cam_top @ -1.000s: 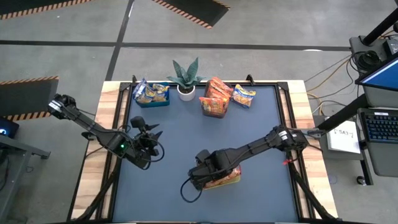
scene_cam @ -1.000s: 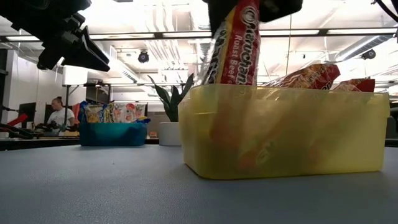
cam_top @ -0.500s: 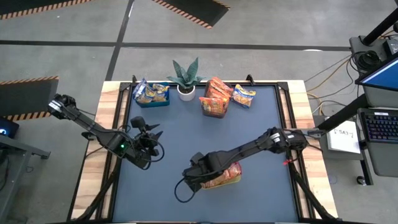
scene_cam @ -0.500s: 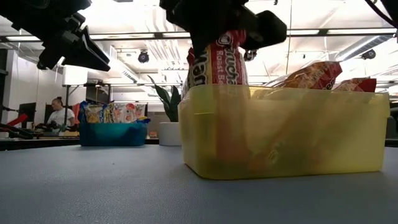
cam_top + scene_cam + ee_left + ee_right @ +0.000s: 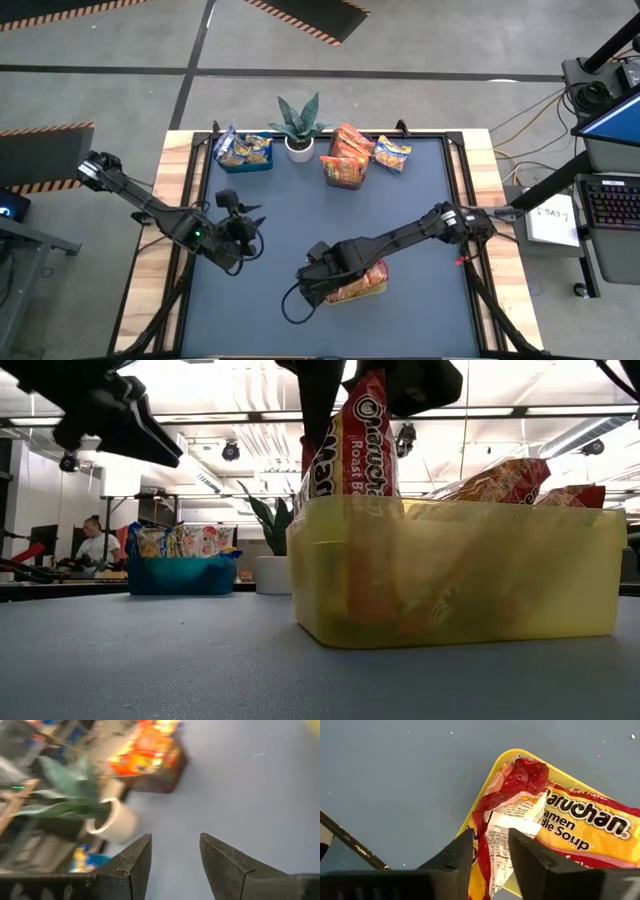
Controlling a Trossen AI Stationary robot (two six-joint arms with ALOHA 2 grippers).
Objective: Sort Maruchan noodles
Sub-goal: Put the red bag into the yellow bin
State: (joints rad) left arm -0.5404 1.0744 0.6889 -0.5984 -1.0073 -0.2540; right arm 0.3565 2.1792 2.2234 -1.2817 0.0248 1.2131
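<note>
**Red packet upright in the yellow bin**

The right gripper (image 5: 490, 852) hangs over the yellow bin (image 5: 370, 290) near the table's (image 5: 300, 200) front edge — jaws slightly apart astride the red Maruchan packet (image 5: 358, 445) standing inside. Whether they grip it, I cannot tell. The left gripper (image 5: 172, 857) hovers by the left edge — jaws apart, empty.

My table (image 5: 290, 215) is dark blue (wood-edged); on it sit a blue bin (image 5: 245, 160), potted plant (image 5: 298, 125), dark bin (image 5: 343, 172), yellow bin (image 5: 362, 288).
</note>
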